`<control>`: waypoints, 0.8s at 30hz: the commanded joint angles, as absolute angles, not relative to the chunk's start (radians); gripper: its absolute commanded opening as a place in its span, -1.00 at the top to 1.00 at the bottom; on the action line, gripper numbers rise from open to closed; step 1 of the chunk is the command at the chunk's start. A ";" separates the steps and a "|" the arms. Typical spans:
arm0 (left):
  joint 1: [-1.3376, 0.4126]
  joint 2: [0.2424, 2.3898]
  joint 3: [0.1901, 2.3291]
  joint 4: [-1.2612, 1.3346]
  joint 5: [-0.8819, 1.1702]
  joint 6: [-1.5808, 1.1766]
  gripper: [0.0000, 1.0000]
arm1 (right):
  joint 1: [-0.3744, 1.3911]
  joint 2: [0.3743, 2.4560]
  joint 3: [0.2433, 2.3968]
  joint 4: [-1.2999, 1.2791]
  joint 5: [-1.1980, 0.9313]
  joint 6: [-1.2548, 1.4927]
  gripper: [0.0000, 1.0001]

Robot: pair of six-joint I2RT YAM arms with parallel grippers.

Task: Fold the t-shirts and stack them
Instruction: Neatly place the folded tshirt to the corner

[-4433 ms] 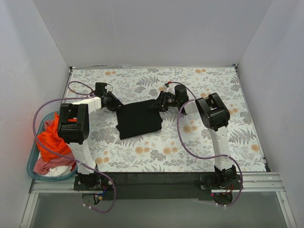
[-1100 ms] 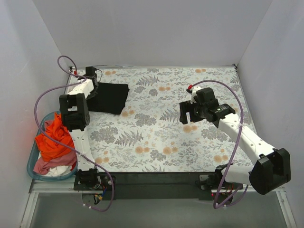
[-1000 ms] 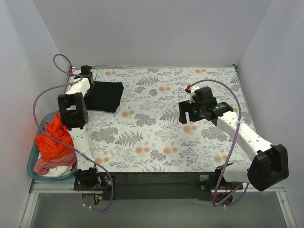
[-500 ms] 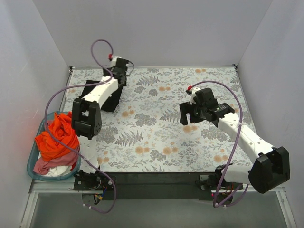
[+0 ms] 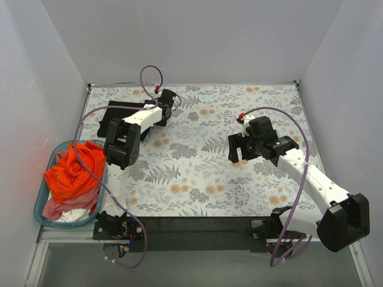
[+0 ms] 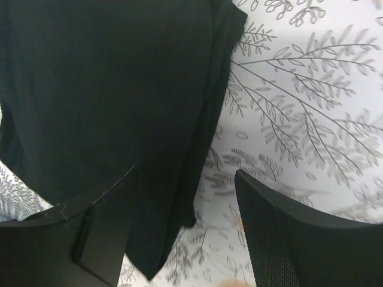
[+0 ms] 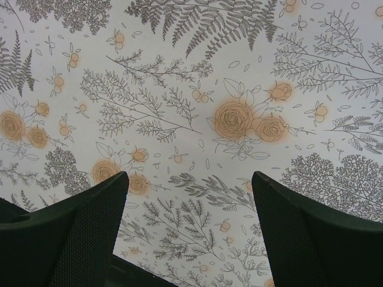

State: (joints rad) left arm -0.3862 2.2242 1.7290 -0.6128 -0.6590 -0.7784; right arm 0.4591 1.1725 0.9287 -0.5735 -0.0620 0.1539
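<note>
1. The plain black cloth t-shirt [image 5: 115, 118], folded into a flat rectangle, lies at the far left corner of the floral-patterned tabletop [image 5: 197, 179].
2. The left gripper [image 6: 188, 233] hangs over the right edge of this shirt. Its two fingers stand wide apart and hold nothing, with cloth under one finger and bare table under the other.
3. The right gripper [image 7: 191, 233] hangs over the right half of the table, well apart from any cloth. Its fingers are also spread wide, with nothing between them.
4. The other shirts are heaped in the translucent teal plastic basket [image 5: 39, 200] just beside the left edge, towards the near corner. A bright orange-red t-shirt [image 5: 69, 173] is on top, with a dusty pink t-shirt [image 5: 52, 206] and a white t-shirt [image 5: 75, 214] under it.
5. I judge that all this cloth is light, soft and limp. It will sag when lifted, and a fold can slide open if it is pulled.
6. The orange-red one seems the easiest to take, by pinching a raised ridge on top of the heap. After that, both grippers at the shoulders would spread it flat.
7. No brand, label or writing can be read in any view; the black shirt shows only plain cloth.
</note>
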 commanded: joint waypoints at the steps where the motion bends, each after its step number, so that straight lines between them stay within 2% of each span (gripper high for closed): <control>1: -0.388 2.246 1.740 -0.546 -0.745 -0.729 -0.28 | 0.456 1.154 0.914 -0.558 -0.093 0.160 -0.79; 6: -0.388 2.310 1.744 -0.538 -0.765 -0.715 -0.13 | 0.454 1.155 0.908 -0.571 -0.100 0.158 -0.79; 9: -0.382 2.324 1.729 -0.529 -0.791 -0.712 0.17 | 0.456 1.158 0.916 -0.574 -0.103 0.160 -0.79; 10: -0.376 2.330 1.726 -0.526 -0.798 -0.706 0.47 | 0.454 1.166 0.920 -0.575 -0.104 0.160 -0.79; 13: -0.330 2.342 1.730 -0.499 -0.813 -0.669 1.00 | 0.456 1.181 0.939 -0.584 -0.112 0.158 -0.79; 20: -0.219 2.385 1.747 -0.312 -0.850 -0.413 1.00 | 0.454 1.235 0.980 -0.606 -0.120 0.161 -0.79; 24: -0.158 2.436 1.825 -0.262 -0.838 -0.342 1.00 | 0.456 1.275 1.005 -0.611 -0.153 0.181 -0.79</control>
